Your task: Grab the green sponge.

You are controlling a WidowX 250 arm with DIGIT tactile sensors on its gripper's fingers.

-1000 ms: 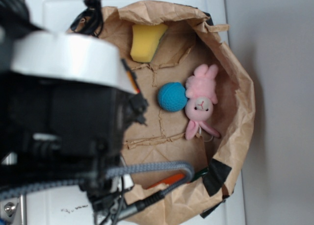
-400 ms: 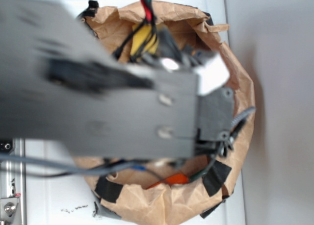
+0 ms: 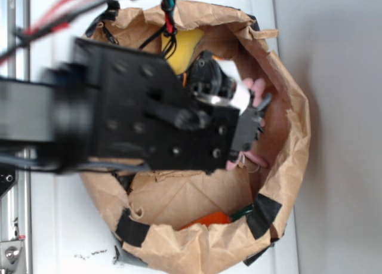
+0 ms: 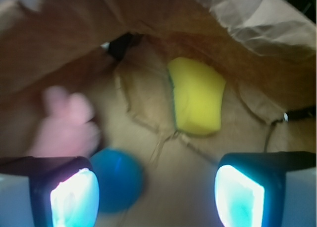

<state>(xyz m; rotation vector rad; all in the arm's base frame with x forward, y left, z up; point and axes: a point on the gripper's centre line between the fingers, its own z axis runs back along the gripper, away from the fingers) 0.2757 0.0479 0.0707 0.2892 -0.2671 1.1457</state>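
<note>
Green sponge (image 4: 196, 95): yellow foam wedge with a thin dark scouring edge along its left side, lying free on the paper-bag (image 4: 257, 19) floor near the far wall. Likely light, soft and compressible, not fragile; best pinched across the flat foam faces mid-body. Blue ball (image 4: 116, 180) near left, pink plush (image 4: 64, 125) beside it. Gripper (image 4: 157, 192) spread wide, empty, well short of the sponge.

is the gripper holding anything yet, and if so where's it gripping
Nothing is held. In the wrist view the gripper is open, its two pads wide apart with the blue ball and bag floor in view between them. The green sponge lies untouched farther ahead in the paper bag.
</note>
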